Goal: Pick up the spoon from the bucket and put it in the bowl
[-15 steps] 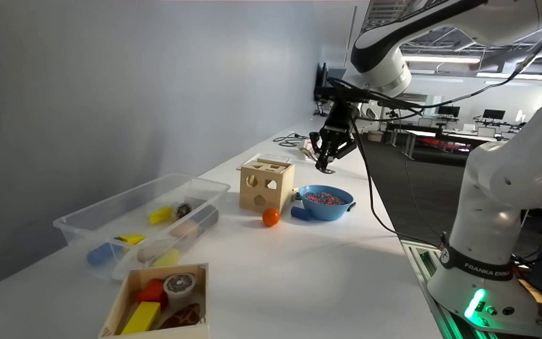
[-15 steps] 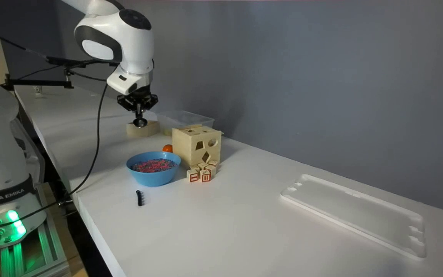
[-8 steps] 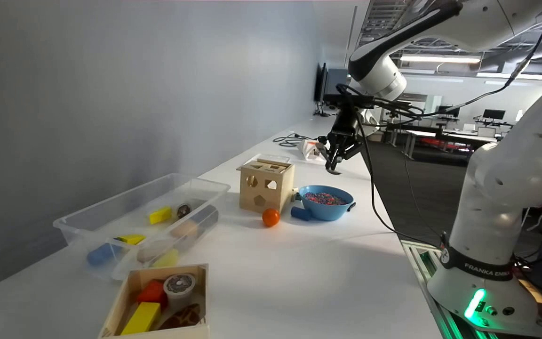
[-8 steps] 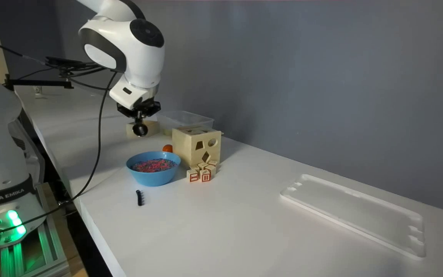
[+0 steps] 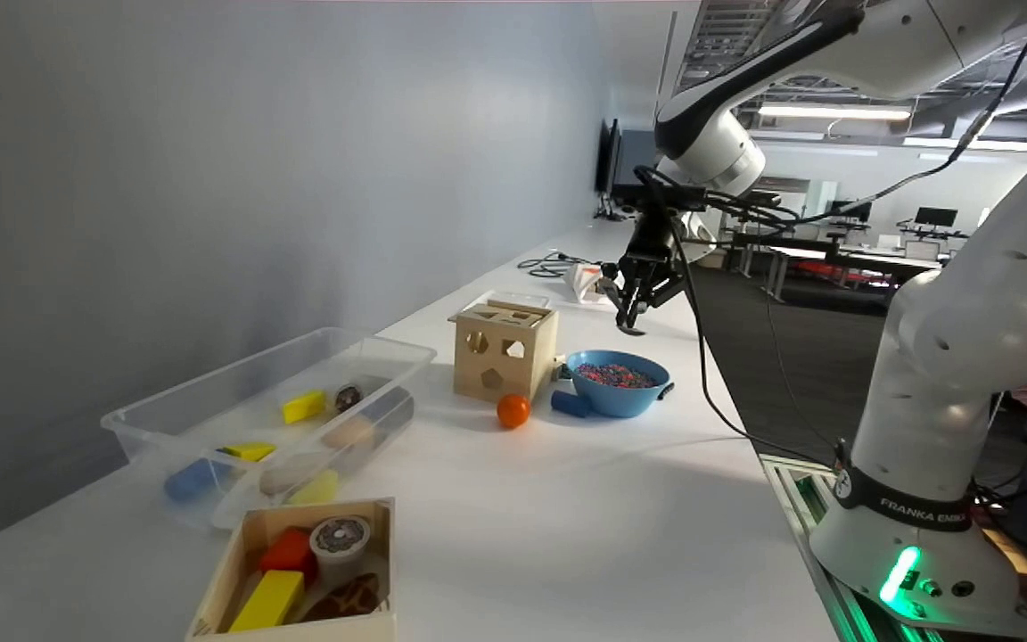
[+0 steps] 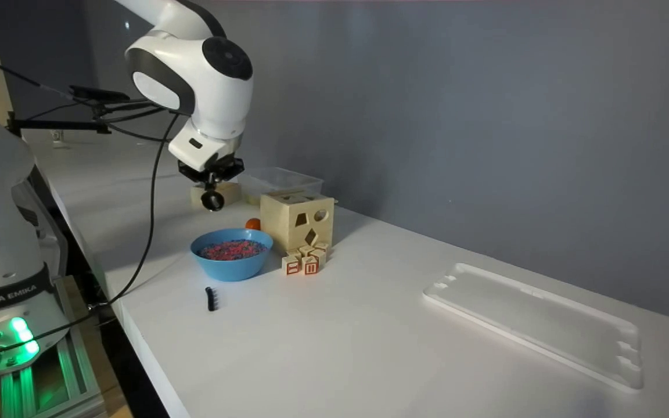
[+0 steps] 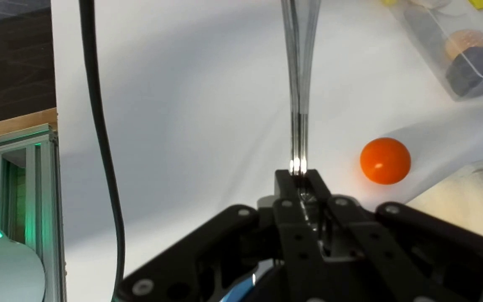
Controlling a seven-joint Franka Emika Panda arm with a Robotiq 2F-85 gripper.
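Over the white table, the gripper holds the spoon fast, its jaws pressed together on the metal. One silver end sticks out past the grip and broadens as it goes; the rounded end hangs below, a dark, shiny disc in an exterior view. The spoon is up in the air, apart from the bowl and higher than it in both exterior views, though I can't tell whether it sits squarely above. The bowl is blue and holds a bed of small pink and blue bits. Right beside it stands the wooden cube with its cut-out holes, and near the pair lie an orange ball and a blue cylinder. On the cube's far side from the ball, a few letter blocks huddle close, and a small black toothed thing lies near the bowl. The bucket, clear plastic, rests by the grey wall with yellow pieces among the things inside; close to it is the wooden tray, holding a red piece, a yellow block and a patterned cup. Well apart from all these, a pale, flat panel with a raised rim lies on the table. A black cable sags across the table's edge.
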